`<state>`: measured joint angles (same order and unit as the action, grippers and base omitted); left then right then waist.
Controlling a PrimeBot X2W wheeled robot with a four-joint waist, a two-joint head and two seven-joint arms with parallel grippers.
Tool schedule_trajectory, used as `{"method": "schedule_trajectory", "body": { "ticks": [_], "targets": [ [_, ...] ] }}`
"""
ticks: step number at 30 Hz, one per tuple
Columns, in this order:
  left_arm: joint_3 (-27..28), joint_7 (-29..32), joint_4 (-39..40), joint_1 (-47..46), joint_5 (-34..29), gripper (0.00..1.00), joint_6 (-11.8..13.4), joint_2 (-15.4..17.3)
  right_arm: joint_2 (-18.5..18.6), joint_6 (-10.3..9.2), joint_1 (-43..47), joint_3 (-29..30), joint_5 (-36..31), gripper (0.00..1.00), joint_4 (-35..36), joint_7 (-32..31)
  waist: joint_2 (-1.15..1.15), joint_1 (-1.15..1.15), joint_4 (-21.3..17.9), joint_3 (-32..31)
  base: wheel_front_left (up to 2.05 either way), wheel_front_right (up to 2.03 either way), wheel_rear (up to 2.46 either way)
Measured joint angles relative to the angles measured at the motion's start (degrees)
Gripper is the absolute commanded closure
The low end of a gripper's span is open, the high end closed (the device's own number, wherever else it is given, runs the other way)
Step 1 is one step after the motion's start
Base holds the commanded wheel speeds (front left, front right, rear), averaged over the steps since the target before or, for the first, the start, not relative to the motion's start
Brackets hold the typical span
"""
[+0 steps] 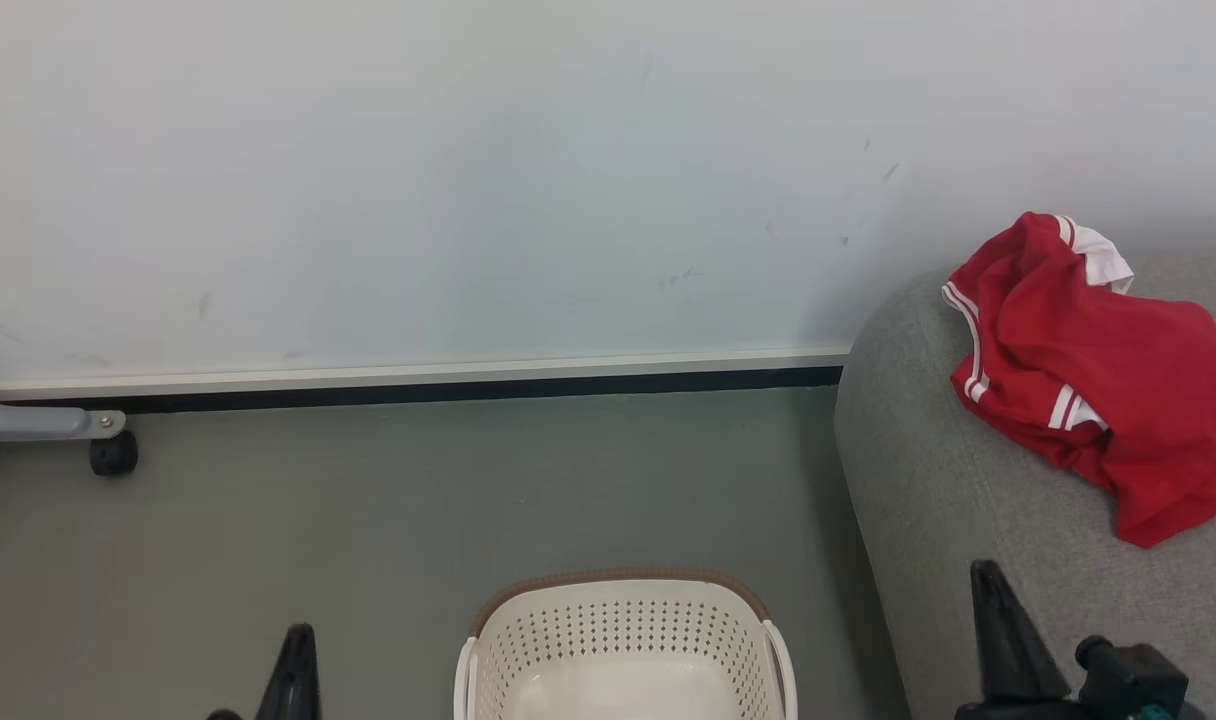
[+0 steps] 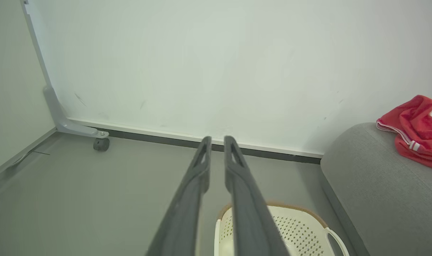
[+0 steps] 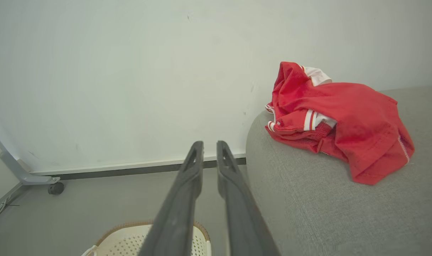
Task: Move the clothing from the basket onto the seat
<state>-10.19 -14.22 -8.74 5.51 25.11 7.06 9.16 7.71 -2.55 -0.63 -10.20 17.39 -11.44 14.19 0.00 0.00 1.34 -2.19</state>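
Head view: crumpled red sports clothing with white trim (image 1: 1098, 390) lies on the large light grey fabric seat (image 1: 958, 520), far right; the cream perforated plastic basket with a brown rim (image 1: 618, 580) stands near, centre.
Left wrist view: left gripper (image 2: 217, 140), jaws narrowly apart, left of the basket.
Right wrist view: right gripper (image 3: 209, 144), jaws narrowly apart, beside the seat's left edge.

A pale wall (image 1: 468, 180) is running across the background, carrying faint scuff marks. A white baseboard (image 1: 408, 372) is lining its foot, with a dark strip (image 1: 468, 392) lying directly beneath it. A grey floor (image 1: 368, 520) is extending forward. At the left, a grey metal leg (image 1: 28, 422) is resting on a black caster wheel (image 1: 114, 455), near the baseboard.
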Motion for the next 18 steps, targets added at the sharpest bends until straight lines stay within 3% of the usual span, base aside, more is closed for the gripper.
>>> {"method": "schedule_trajectory", "body": {
  "ticks": [7,18],
  "targets": [
    [0.2,0.6,-2.1,1.2,0.9,1.00,-0.5,-0.9,-0.9,0.09,2.1,0.2,1.2,1.00,-2.4,-0.6,0.00,0.00,0.0,0.1,0.00,0.00,0.00],
    [2.2,3.4,-2.9,0.7,9.3,1.00,-2.1,-1.6,-1.3,1.29,1.3,2.6,10.4,1.00,-3.0,-3.2,0.00,0.00,-0.2,0.4,0.00,0.00,0.00]
  ]
}}
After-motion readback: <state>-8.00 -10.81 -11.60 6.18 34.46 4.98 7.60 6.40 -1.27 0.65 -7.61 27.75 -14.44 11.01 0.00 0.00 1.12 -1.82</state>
